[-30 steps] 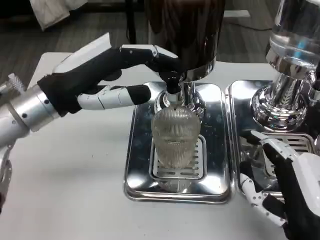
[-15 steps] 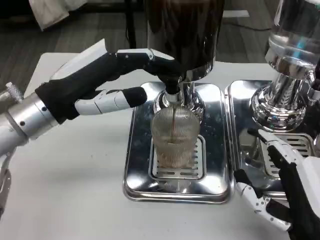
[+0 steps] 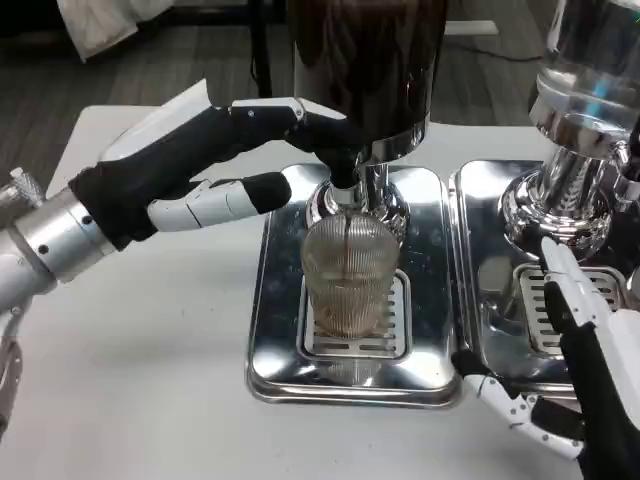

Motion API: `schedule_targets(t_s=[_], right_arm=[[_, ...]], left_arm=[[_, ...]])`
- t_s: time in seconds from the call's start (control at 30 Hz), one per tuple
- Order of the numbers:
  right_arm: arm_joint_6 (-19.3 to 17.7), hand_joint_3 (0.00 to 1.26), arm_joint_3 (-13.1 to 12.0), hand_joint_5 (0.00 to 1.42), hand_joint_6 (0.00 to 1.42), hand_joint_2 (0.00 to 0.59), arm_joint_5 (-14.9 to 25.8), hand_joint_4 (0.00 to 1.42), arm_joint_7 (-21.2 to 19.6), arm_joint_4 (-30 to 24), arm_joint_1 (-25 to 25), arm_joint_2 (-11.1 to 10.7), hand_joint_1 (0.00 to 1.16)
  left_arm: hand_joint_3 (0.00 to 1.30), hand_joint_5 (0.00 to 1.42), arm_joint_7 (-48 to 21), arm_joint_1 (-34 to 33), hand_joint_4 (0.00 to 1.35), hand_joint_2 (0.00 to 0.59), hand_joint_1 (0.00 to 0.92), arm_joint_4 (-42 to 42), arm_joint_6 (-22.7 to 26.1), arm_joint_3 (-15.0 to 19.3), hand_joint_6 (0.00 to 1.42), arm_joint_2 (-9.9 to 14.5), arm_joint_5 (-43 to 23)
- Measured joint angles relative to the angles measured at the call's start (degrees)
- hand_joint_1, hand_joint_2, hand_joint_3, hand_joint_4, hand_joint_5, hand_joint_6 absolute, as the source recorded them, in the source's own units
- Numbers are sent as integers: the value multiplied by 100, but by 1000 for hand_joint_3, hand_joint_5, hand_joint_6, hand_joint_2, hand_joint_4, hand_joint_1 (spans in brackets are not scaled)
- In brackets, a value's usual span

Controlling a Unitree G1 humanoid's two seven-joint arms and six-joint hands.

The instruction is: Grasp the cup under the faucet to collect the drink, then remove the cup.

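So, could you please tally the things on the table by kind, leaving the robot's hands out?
Drink dispensers: 2, one dark, one clear
Steel drip trays: 2, one under the dark dispenser, one under the clear
Ribbed glass cup: 1
Total: 5

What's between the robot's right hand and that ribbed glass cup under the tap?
In the head view, only bare shiny metal: the drip tray under the cup, then the neighbouring tray's edge near the right hand.
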Motion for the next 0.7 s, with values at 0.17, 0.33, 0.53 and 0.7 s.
schedule_targets(t_s=[0.17,0.33,0.53,0.7], right_arm=[[0,0,-2,64,232,222,3,0,0,62,-51,-3,465],[0,0,-3,75,232,219,12,5,0,138,-105,-9,483],[0,4,-4,83,231,225,14,30,0,159,-144,-10,490],[0,5,-4,85,231,227,14,32,1,162,-151,-10,493]], left_arm=[[367,327,0,0,333,58,0,0,0,0,291,0,0],[367,327,0,0,333,60,0,3,0,0,291,0,1],[367,327,0,-1,333,60,0,13,-1,-2,291,-2,0],[367,327,0,-2,333,60,0,14,-1,-2,283,-2,-1]])
